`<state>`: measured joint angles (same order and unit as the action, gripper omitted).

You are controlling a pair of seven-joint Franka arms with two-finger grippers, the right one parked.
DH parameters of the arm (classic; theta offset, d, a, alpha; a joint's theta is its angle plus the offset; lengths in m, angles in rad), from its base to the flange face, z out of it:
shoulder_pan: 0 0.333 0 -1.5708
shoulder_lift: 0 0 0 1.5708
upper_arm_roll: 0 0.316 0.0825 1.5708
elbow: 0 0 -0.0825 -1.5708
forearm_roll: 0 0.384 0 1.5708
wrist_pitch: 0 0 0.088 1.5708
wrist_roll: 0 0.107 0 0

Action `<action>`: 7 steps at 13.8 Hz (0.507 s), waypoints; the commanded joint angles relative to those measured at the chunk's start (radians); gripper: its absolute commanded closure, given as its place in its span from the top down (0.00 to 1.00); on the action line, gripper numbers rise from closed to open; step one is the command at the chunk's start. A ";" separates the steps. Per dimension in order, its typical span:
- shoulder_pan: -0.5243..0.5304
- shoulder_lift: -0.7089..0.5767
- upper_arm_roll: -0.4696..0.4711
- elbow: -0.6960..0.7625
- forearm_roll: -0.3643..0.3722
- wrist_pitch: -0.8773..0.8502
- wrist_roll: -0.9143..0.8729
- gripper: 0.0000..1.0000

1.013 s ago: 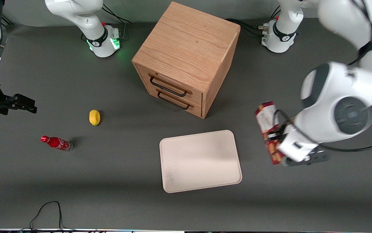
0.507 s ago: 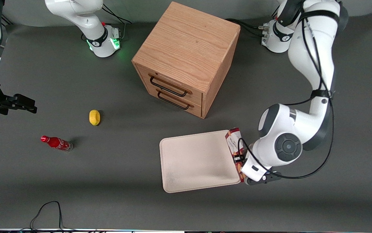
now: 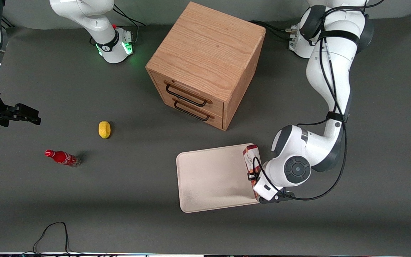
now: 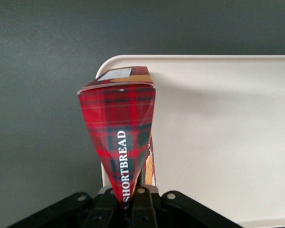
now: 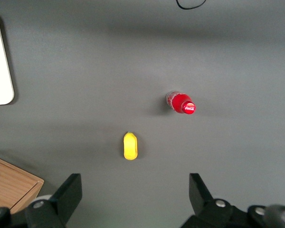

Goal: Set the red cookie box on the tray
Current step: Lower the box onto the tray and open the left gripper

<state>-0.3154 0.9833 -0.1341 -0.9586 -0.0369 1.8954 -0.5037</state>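
While a second ago the red cookie box point(image 3: 251, 159) hung well clear of the tray point(image 3: 212, 178) toward the working arm's end of the worktop, it now sits over the tray's edge at lower right of centre in the front view. Pincer point(image 3: 259, 178) clamped on the box's middle; the wrist view shows the box point(image 4: 119, 137) pinched and creased. Box appears low, contact with tray unclear. Carry phase looks finished; lowering and release remain.
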 commanded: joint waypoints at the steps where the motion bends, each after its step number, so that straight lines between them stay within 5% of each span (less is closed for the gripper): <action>1: -0.005 0.008 0.004 0.017 0.009 -0.002 0.037 0.00; 5: -0.004 0.008 0.004 0.017 0.009 -0.001 0.036 0.00; 6: -0.001 0.008 0.004 0.015 0.009 -0.001 0.037 0.17; 7: -0.001 0.008 0.004 0.008 0.009 -0.001 0.037 0.94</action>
<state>-0.3143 0.9868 -0.1334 -0.9595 -0.0356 1.8954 -0.4781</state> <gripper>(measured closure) 0.885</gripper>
